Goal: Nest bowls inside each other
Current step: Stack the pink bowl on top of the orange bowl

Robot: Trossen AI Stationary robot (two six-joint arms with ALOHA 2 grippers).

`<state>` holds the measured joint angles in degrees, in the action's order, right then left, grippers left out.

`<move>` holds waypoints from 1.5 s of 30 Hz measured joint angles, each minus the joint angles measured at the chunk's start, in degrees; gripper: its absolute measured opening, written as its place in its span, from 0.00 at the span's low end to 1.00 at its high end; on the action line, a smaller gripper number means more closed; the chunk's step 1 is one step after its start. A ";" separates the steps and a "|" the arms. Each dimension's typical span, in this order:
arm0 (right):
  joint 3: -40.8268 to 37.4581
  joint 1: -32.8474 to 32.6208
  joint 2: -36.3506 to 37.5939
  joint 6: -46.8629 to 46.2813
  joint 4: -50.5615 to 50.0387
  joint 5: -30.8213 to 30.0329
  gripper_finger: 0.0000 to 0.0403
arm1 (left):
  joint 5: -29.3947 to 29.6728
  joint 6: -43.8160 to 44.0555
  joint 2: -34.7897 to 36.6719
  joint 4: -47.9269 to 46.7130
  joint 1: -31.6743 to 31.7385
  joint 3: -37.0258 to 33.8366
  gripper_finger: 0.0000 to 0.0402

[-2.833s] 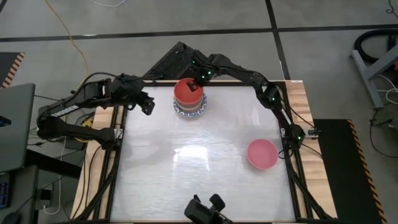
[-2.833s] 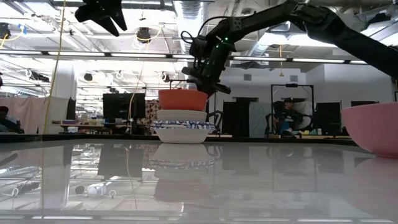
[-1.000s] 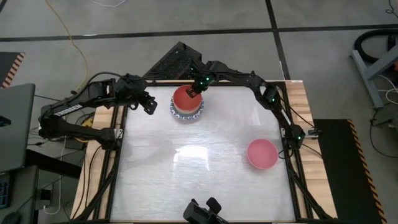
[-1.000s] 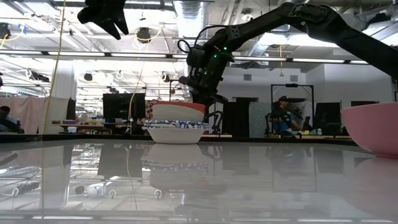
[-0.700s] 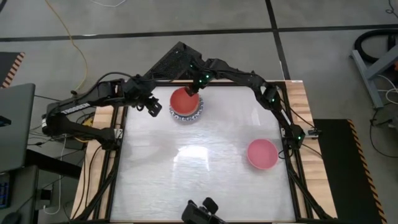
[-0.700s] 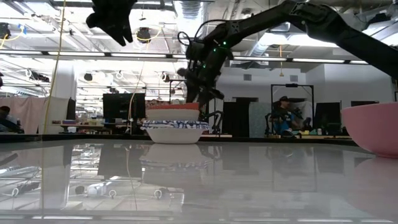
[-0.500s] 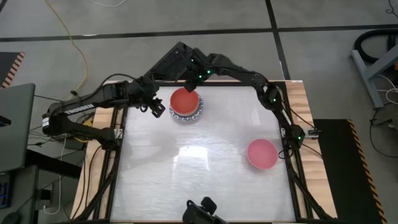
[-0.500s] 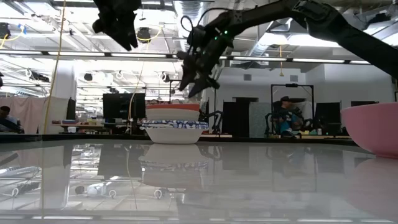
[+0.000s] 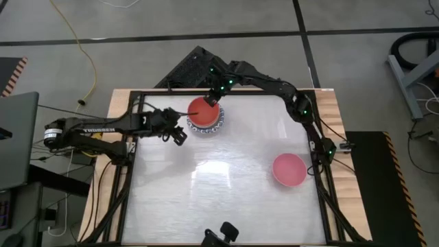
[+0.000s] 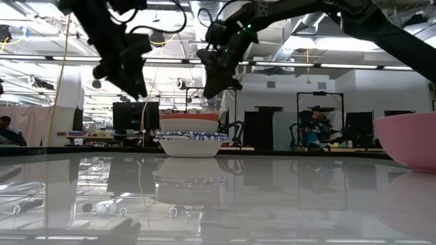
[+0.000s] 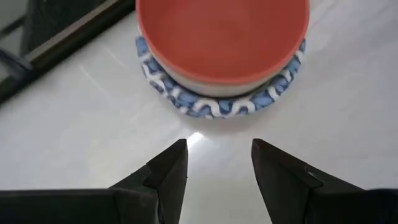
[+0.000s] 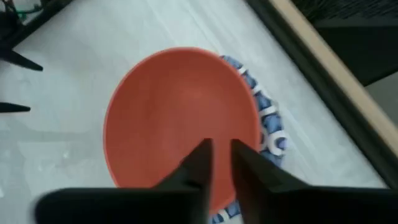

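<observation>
- Two arms crowd the far end of the table [image 9: 226, 199], both closing in around the bowl stack [image 9: 204, 118].
- On top of that stack sits the red bowl [image 9: 204, 110], nested down inside, with a blue-patterned rim [image 11: 219, 107] peeking out beneath it.
- From table height, the stack [image 10: 191, 135] shows a red edge, a cream band and the patterned bowl under them, standing upright on the glossy surface.
- Right gripper [image 12: 217, 163] hangs above the red bowl's far rim; its fingers [image 12: 194, 167] are nearly together, a slim gap between them, and they grip nothing.
- Level with the table, that right gripper [image 10: 216, 76] hangs clear above the stack, not touching it.
- Left gripper [image 9: 178, 133] sits just beside the stack on the left arm's side, higher than the stack's top.
- Its wrist camera shows the left gripper [image 11: 217, 163] with its fingers [image 11: 166, 171] parted and bare, white table between them, stack just ahead.
- One pink bowl [image 9: 289, 169] waits alone near the table's right edge, well apart from the stack, open side up.
</observation>
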<state>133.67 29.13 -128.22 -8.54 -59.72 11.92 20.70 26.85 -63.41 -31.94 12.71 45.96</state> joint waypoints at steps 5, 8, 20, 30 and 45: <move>-0.03 -0.44 -1.49 0.09 0.81 -1.27 0.03 | 0.59 4.11 0.30 2.58 -1.66 -3.75 0.42; 0.02 -0.15 -1.46 0.08 1.06 -3.32 0.04 | 1.40 5.35 0.16 3.23 -2.45 -4.70 0.42; -6.69 0.26 -1.60 0.02 2.66 -3.08 0.02 | 3.30 8.96 0.06 11.44 -2.76 -10.74 0.42; -8.44 -0.64 -1.05 0.02 5.42 -3.19 0.01 | 3.18 9.64 0.08 12.41 -2.76 -12.24 0.42; -7.18 -1.05 14.00 0.04 2.88 -4.32 0.02 | -0.12 2.96 -10.09 23.84 -2.95 -12.24 0.24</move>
<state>126.50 28.08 -114.22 -8.49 -56.84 7.60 20.57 29.81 -73.50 -8.10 9.76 33.71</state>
